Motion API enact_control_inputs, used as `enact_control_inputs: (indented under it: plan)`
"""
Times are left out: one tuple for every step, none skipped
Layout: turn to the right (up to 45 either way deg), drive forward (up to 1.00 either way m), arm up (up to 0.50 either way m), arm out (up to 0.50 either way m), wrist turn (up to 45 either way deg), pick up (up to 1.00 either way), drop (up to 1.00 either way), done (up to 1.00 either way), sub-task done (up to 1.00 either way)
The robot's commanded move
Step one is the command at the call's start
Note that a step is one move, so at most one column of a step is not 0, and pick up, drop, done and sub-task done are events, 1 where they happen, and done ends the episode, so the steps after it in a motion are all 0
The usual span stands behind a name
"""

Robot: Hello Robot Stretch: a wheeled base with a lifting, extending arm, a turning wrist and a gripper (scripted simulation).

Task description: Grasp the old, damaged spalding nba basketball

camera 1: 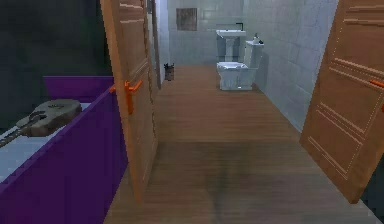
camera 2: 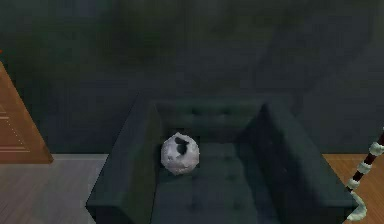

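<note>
A pale grey, roundish ball (camera 2: 181,152) with a dark patch on its top lies on the seat of a dark armchair (camera 2: 130,160), near the left armrest, in the arm side view. Its worn, whitish surface does not show a basketball's colour.
Ahead, two open wooden doors (camera 1: 128,95) (camera 1: 350,100) frame a wood-floored passage to a bathroom with a toilet (camera 1: 235,74), a sink (camera 1: 230,38) and a small bin (camera 1: 169,71). A purple bed (camera 1: 70,160) carrying a guitar (camera 1: 45,117) stands at the left. A red-and-white striped pole (camera 2: 370,165) leans beside the armchair.
</note>
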Motion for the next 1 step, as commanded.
enact_control_inputs:
  plan:
    - [0.0, 0.00, 0.50, 0.00, 0.0, 0.00, 0.00, 0.00, 0.00]
